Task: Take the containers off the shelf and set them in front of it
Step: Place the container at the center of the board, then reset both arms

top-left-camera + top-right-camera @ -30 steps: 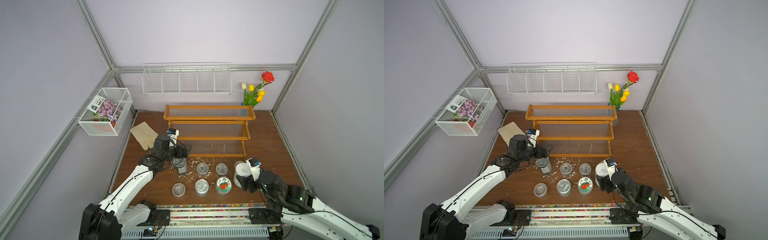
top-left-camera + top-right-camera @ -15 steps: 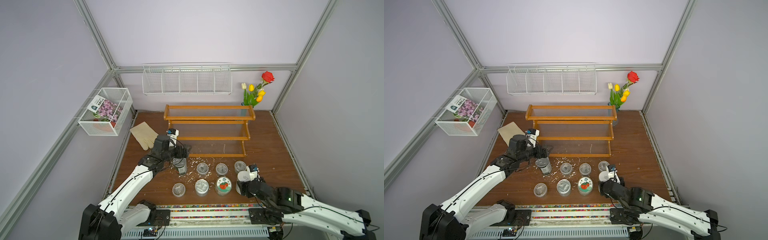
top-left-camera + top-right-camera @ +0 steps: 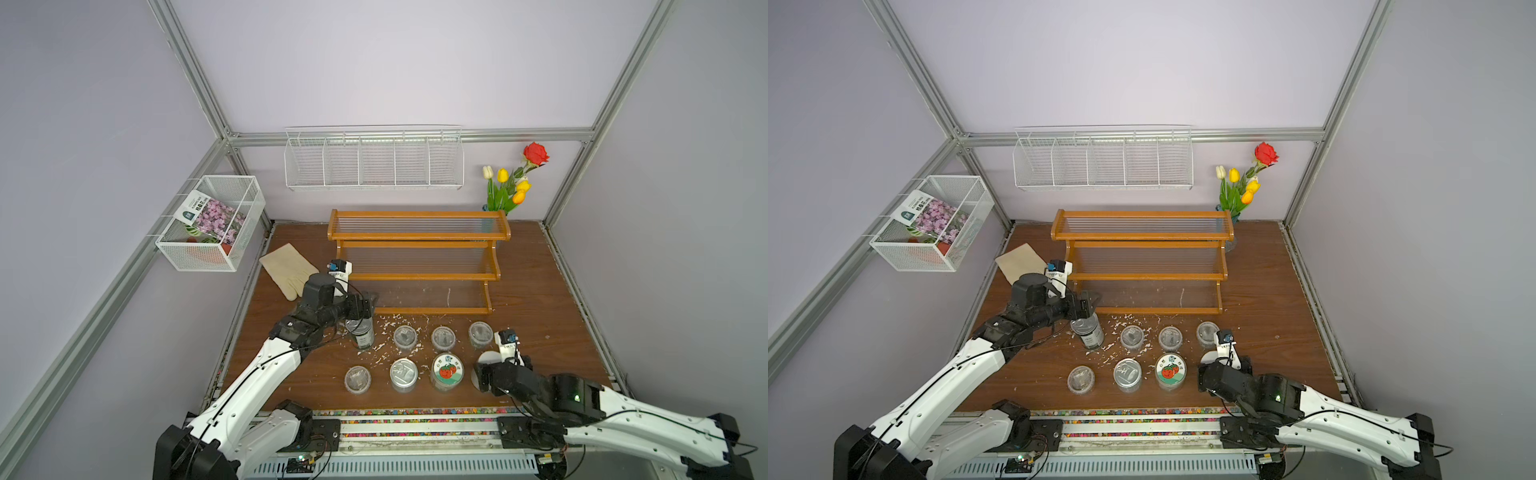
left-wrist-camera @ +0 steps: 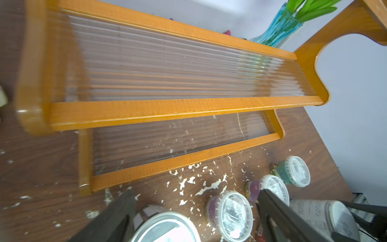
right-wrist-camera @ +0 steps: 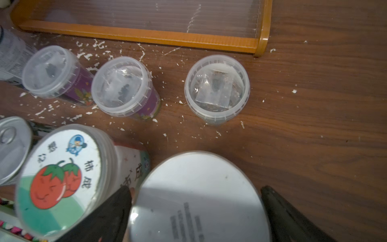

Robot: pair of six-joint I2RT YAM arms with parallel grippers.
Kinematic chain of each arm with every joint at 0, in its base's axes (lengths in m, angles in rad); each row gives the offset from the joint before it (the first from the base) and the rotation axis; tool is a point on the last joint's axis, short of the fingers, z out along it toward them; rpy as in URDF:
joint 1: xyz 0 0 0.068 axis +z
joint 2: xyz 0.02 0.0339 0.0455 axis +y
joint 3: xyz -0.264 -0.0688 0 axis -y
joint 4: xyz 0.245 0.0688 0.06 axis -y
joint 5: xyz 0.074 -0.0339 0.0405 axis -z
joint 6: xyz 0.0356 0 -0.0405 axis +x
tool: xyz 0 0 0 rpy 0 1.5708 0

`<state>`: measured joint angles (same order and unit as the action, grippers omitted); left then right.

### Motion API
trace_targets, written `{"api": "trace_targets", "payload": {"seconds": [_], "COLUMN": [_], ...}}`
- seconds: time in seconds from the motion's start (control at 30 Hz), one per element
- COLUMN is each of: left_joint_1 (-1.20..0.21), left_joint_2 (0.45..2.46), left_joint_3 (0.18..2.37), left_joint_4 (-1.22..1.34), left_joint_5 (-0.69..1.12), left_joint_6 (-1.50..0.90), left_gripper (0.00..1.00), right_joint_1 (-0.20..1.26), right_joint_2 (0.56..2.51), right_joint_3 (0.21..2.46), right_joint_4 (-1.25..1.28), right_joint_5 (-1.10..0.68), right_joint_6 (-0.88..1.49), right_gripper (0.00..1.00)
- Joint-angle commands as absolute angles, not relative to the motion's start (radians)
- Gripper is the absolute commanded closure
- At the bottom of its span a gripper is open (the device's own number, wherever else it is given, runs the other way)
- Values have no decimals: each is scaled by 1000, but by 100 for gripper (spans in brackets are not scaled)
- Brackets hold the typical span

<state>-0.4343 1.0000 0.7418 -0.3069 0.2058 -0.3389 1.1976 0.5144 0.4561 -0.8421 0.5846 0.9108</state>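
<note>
Already bare on all three tiers: shelf (image 3: 415,237), at the back of the table (image 3: 540,291). Down in front of it, all eight containers (image 3: 1170,338), in two rows on the wood.

Back row, just off its front edge: tall tin (image 3: 360,334) at the left end, then three back tubs (image 3: 443,337) side by side, apart from each other. Front row, left to right: front tub (image 3: 357,379), short tin (image 3: 403,374), fruit jar (image 3: 446,370), white jar (image 3: 488,358), the last two close together. Two red fruits on white and green printed on the fruit jar's lid.

Left gripper (image 4: 196,191) over the tall tin, jaws spread wide, one finger (image 4: 117,211) close against the lid, the other well clear of it; holding nothing. Right gripper (image 5: 194,188) low over the white jar, jaws spread wide with the lid between them, both fingers right at its rim; gripping or merely beside it, cannot tell.

White flakes (image 3: 390,320) scattered on the wood around the back row. Glove (image 3: 289,268) flat to the left of the shelf; vase (image 4: 276,31) behind its right end. Basket (image 3: 208,224) on the left wall, with a flower packet inside.
</note>
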Motion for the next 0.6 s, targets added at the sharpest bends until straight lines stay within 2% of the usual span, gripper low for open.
{"api": "trace_targets", "payload": {"seconds": [0.0,0.13,0.2,0.3,0.47,0.57], "left_joint_1": [-401,-338,-284,-191,-73,-52], "left_joint_2": [959,930,930,941,993,1054], "left_joint_3": [757,766,766,744,679,634], "left_joint_4": [-368,-433,-449,-437,-317,-197], "left_joint_5": [151,88,68,42,4,-50], "left_joint_6": [-319,-311,-303,-282,-252,-232], "left_gripper": [5,4,3,3,3,3], "right_joint_1": [1206,1200,1150,898,388,188], "right_joint_2": [514,501,506,519,582,658], "right_joint_3": [527,607,635,651,613,546], "right_joint_4": [-881,-871,-833,-751,-530,-330], "right_joint_5": [637,766,777,604,193,140], "right_joint_6": [893,787,677,504,261,219], "right_gripper": [1,1,3,3,3,3]}}
